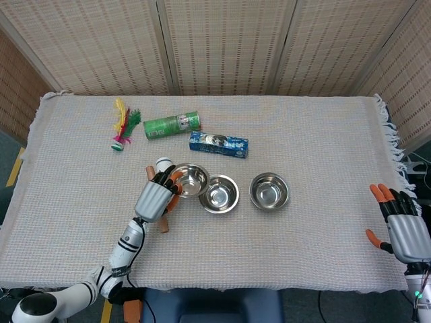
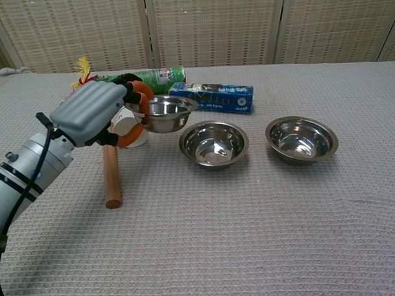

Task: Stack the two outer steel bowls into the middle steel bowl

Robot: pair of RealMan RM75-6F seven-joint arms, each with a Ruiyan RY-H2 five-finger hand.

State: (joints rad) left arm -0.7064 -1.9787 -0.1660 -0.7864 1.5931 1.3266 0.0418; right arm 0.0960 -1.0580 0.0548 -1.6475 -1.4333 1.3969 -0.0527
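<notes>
My left hand [image 1: 156, 197] [image 2: 99, 112] grips a steel bowl [image 1: 191, 180] [image 2: 165, 113] by its rim and holds it in the air, just left of the middle steel bowl [image 1: 219, 194] [image 2: 213, 143], which sits on the cloth. The right steel bowl [image 1: 269, 191] [image 2: 301, 138] rests on the cloth further right. My right hand [image 1: 403, 223] hovers at the table's right front corner with its fingers spread and nothing in it; only the head view shows it.
A wooden rod [image 2: 110, 172] and a white paper cup [image 2: 127, 130] lie under and behind my left hand. A green can [image 1: 172, 125], a blue box [image 1: 218, 143] and a feathered shuttlecock [image 1: 122, 128] lie at the back of the woven cloth [image 1: 310, 134].
</notes>
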